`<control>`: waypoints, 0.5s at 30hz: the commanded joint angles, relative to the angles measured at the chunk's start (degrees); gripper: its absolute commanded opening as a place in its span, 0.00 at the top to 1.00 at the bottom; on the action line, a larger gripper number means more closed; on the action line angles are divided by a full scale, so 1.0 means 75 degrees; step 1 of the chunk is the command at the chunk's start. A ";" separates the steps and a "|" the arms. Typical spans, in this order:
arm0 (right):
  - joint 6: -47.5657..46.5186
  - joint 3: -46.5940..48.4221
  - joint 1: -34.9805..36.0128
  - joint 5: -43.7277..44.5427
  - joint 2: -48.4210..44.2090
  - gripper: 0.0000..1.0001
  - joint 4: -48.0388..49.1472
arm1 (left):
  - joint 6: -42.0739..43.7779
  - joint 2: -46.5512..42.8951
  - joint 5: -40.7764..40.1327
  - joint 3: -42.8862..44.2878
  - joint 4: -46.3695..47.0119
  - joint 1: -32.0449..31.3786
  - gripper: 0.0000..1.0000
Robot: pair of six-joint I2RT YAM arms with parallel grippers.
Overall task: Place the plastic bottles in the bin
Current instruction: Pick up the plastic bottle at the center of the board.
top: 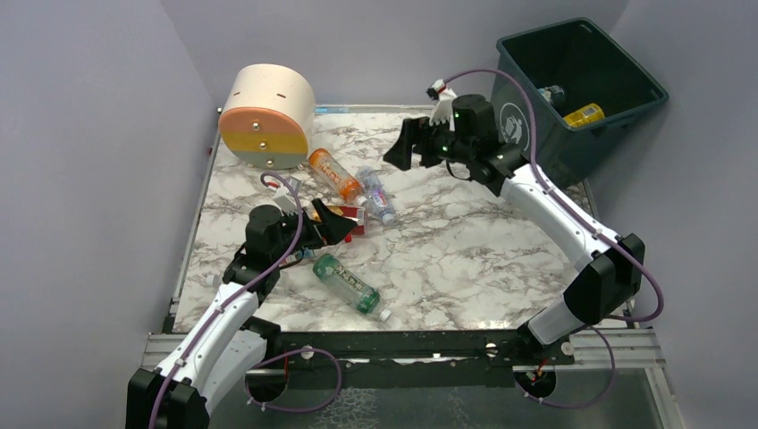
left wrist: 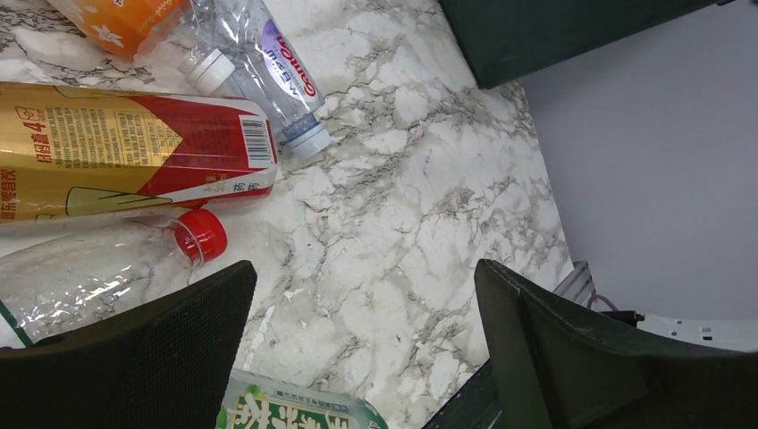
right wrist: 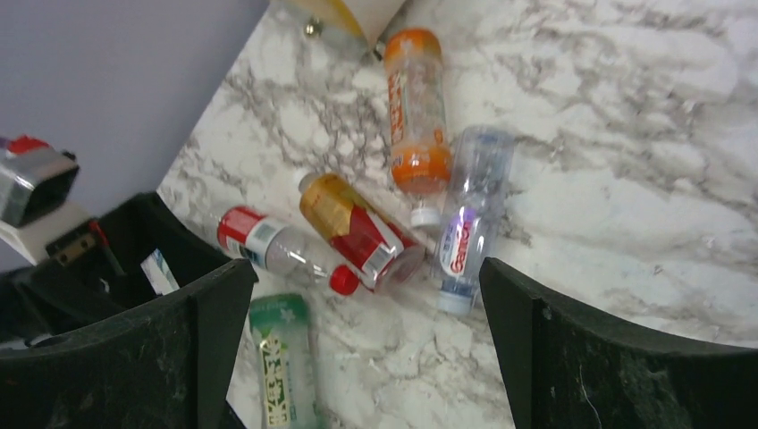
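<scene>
- Status: five plastic bottles lie clustered on the left half of the marble table [top: 465, 259]. The bin [top: 617, 134] sits at the far right corner, with a yellow bottle [top: 585, 113] already inside.
- Left gripper [left wrist: 362, 295]: jaws spread wide, holding nothing, raised over the cluster. The red-capped clear bottle [left wrist: 98, 268] and the gold-and-red bottle [left wrist: 134, 147] lie side by side just beyond its left finger. The green-labelled bottle [top: 349, 282] lies nearer.
- Right gripper [top: 404, 145]: fully parted, empty, raised over the far middle of the table, just left of the bin.
- Probable step: grasp one bottle with the right arm. Take the outermost one to avoid disturbing its neighbours.
- Method: straddle the bottle's body across its width, not the cap, and lower until both fingers pass its widest part.
- Caution: thin walls likely crush or roll, so close gently.
</scene>
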 commanded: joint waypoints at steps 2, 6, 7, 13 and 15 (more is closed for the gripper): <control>-0.0055 -0.0970 0.0274 -0.0283 -0.0443 0.00 0.0338 | -0.0084 -0.0180 -0.0053 -0.0059 0.0094 0.0027 0.01; -0.0081 -0.1557 0.0287 -0.0400 -0.0509 0.00 0.0396 | -0.0103 -0.0115 -0.0048 -0.0064 0.0149 0.0027 0.01; -0.0083 -0.1713 0.0287 -0.0441 -0.0516 0.00 0.0403 | -0.0103 -0.0087 -0.0040 -0.0055 0.0157 0.0027 0.01; -0.0038 -0.2364 0.0309 -0.0774 -0.0546 0.00 0.0547 | -0.0109 0.0044 -0.0076 -0.0017 0.0192 0.0029 0.01; -0.0024 -0.2601 0.0330 -0.0845 -0.0563 0.00 0.0643 | -0.0135 0.0075 -0.0079 -0.0028 0.0208 0.0027 0.01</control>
